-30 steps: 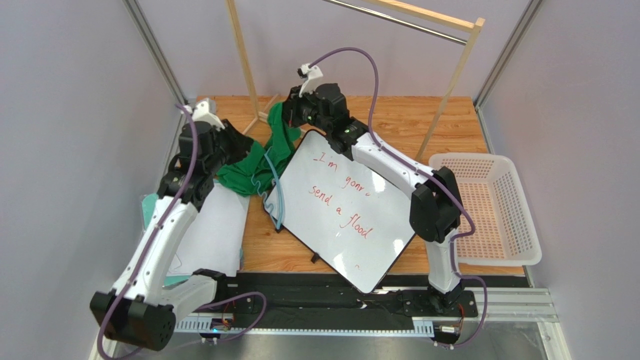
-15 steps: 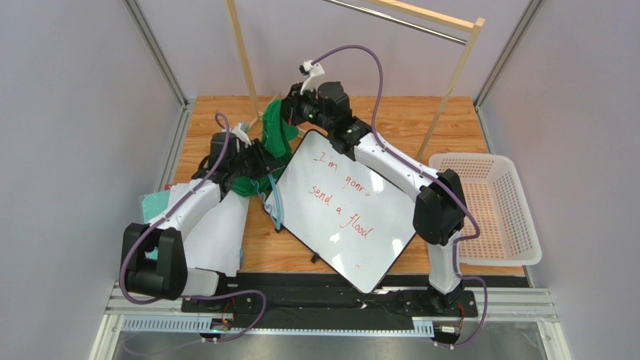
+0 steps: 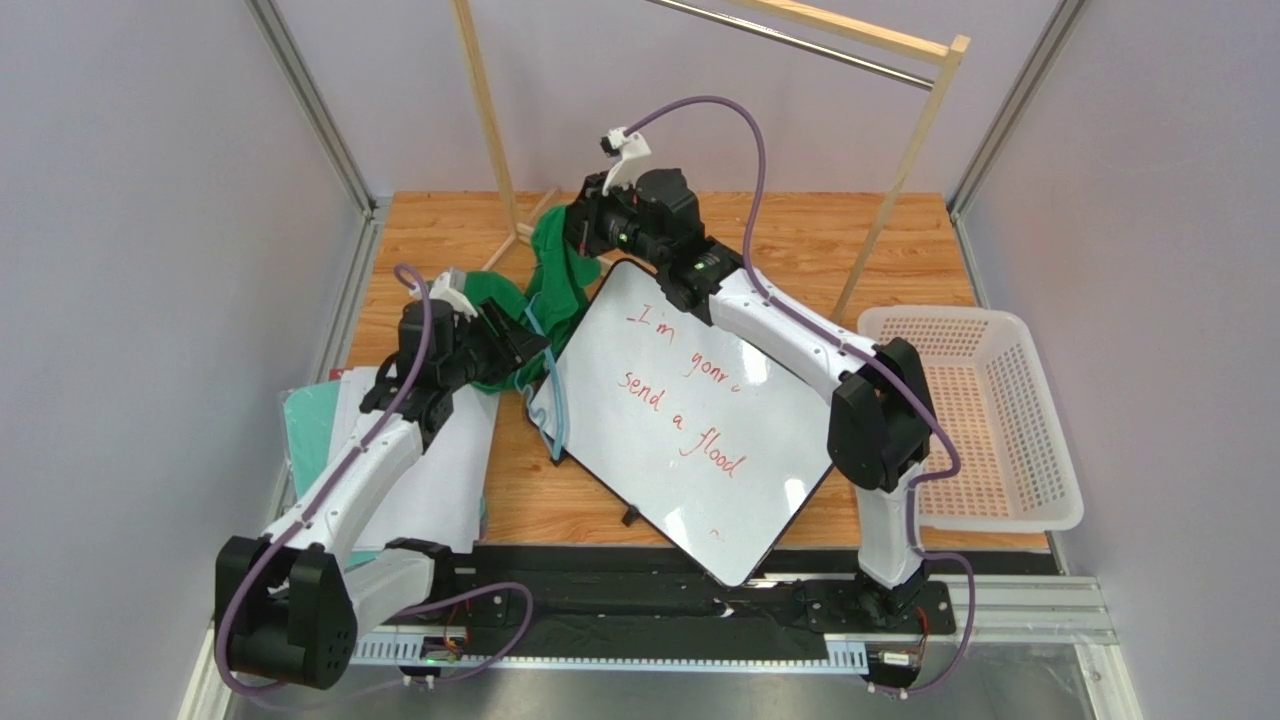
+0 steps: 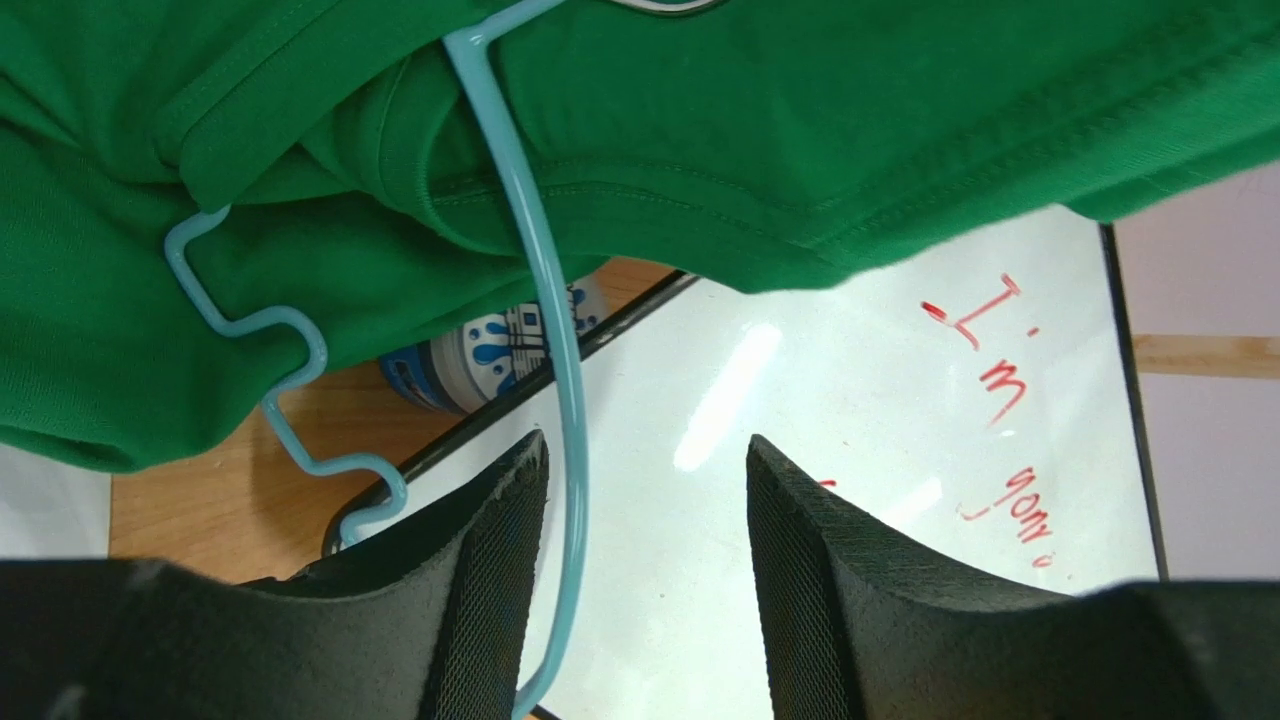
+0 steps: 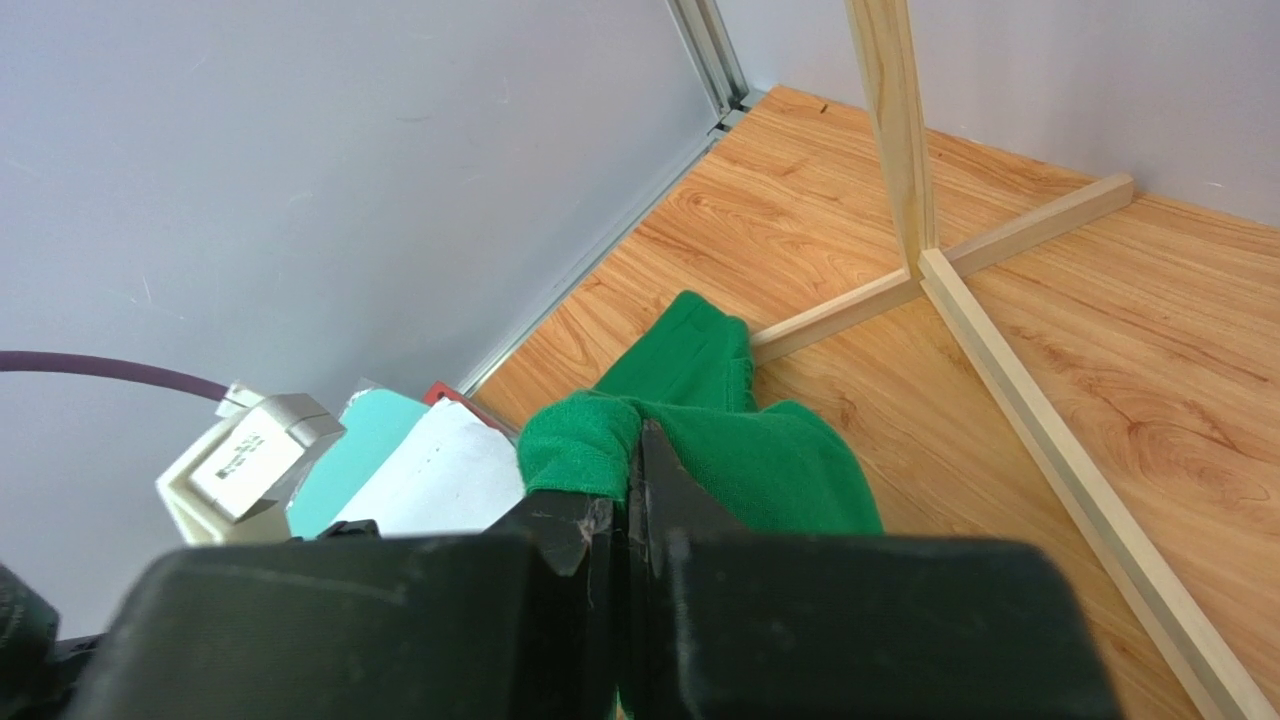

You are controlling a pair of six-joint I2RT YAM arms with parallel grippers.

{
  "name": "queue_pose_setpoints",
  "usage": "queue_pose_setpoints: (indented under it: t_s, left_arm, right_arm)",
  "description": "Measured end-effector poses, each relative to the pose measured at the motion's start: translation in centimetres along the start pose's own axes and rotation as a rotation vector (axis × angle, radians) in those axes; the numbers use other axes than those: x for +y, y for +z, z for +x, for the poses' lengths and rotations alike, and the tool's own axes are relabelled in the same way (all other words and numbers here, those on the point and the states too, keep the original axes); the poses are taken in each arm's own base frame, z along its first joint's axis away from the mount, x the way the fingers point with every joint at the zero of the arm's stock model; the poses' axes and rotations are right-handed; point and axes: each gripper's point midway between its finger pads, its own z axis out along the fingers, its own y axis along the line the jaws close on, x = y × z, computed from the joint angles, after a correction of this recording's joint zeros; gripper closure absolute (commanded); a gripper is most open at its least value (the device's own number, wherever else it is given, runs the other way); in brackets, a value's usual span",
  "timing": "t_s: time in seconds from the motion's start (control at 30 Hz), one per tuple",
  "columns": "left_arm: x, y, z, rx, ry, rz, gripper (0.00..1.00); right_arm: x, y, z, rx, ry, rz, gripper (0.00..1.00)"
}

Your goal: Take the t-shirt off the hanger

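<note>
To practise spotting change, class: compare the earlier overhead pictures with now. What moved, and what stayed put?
The left gripper swung right and nearer along the t-shirt, jaws now open with the hanger between them; the shirt's folds shifted slightly. Unchanged: right gripper pinching the t-shirt, whiteboard, white basket.

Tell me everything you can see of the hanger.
The hanger is a thin light-blue rod, plastic by its look, with a bit of grey metal hook at the top of the left wrist view. One long curved arm lies over the green t-shirt and runs down over the whiteboard, close beside one finger of the open left tool; whether they touch cannot be told. Its wavy notched bar pokes out below the cloth above the wooden table. The rest is hidden in cloth.
</note>
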Motion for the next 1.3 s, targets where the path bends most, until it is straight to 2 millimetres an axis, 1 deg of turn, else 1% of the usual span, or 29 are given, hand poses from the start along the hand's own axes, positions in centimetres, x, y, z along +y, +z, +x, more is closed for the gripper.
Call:
queue_pose_setpoints:
  t_s: [0.17, 0.23, 0.27, 0.37, 0.43, 0.53, 0.57, 0.63, 0.67, 0.77, 0.83, 0.93, 1.03, 1.2, 1.3]
  left_arm:
    - [1.5, 1.9, 0.9, 0.042, -0.037, -0.038, 0.43]
    - [2.2, 2.8, 1.4, 0.060, -0.051, -0.054, 0.47]
    - [2.6, 3.2, 1.5, 0.068, -0.057, -0.062, 0.50]
    - [3.4, 4.2, 2.1, 0.090, -0.078, -0.080, 0.54]
    - [3.5, 4.6, 2.1, 0.090, -0.083, -0.077, 0.56]
    - [3.5, 5.0, 1.9, 0.085, -0.088, -0.070, 0.62]
    - [3.4, 5.2, 1.8, 0.086, -0.090, -0.066, 0.69]
    - [3.2, 5.5, 1.5, 0.083, -0.094, -0.058, 0.78]
    - [3.1, 5.6, 1.4, 0.081, -0.097, -0.054, 0.86]
    - [2.8, 5.5, 1.2, 0.075, -0.103, -0.045, 1.00]
    - [2.7, 5.3, 1.1, 0.075, -0.100, -0.038, 1.00]
    - [2.1, 4.0, 0.4, 0.055, -0.100, -0.033, 1.00]
    - [0.7, 1.6, -1.1, -0.004, -0.085, -0.009, 1.00]
    - [-2.4, -3.8, -4.4, -0.158, -0.040, 0.054, 1.00]
    - [-4.4, -6.4, -6.4, -0.230, -0.021, 0.089, 1.00]
  right_arm:
    - [0.1, 0.0, -0.1, -0.004, 0.008, -0.003, 1.00]
    - [0.1, -0.1, -0.2, -0.005, 0.010, -0.003, 1.00]
    - [0.2, -0.1, -0.2, -0.005, 0.010, -0.004, 1.00]
    - [0.4, -0.2, -0.3, -0.006, 0.010, -0.006, 1.00]
    - [0.5, -0.3, -0.4, -0.008, 0.009, -0.008, 1.00]
    - [0.7, -0.4, -0.5, -0.010, 0.008, -0.011, 1.00]
    - [0.8, -0.4, -0.5, -0.010, 0.008, -0.013, 1.00]
    - [1.0, -0.5, -0.6, -0.011, 0.007, -0.016, 1.00]
    - [1.1, -0.5, -0.6, -0.011, 0.007, -0.017, 1.00]
    - [1.2, -0.5, -0.6, -0.010, 0.004, -0.018, 1.00]
    - [1.2, -0.6, -0.6, -0.008, -0.001, -0.017, 1.00]
    - [1.1, -0.6, -0.6, -0.006, -0.006, -0.015, 1.00]
    - [1.0, -0.6, -0.4, 0.001, -0.010, -0.009, 1.00]
    - [0.7, -0.6, -0.6, -0.009, -0.010, 0.008, 1.00]
    - [0.6, -0.6, -0.8, -0.014, -0.010, 0.017, 1.00]
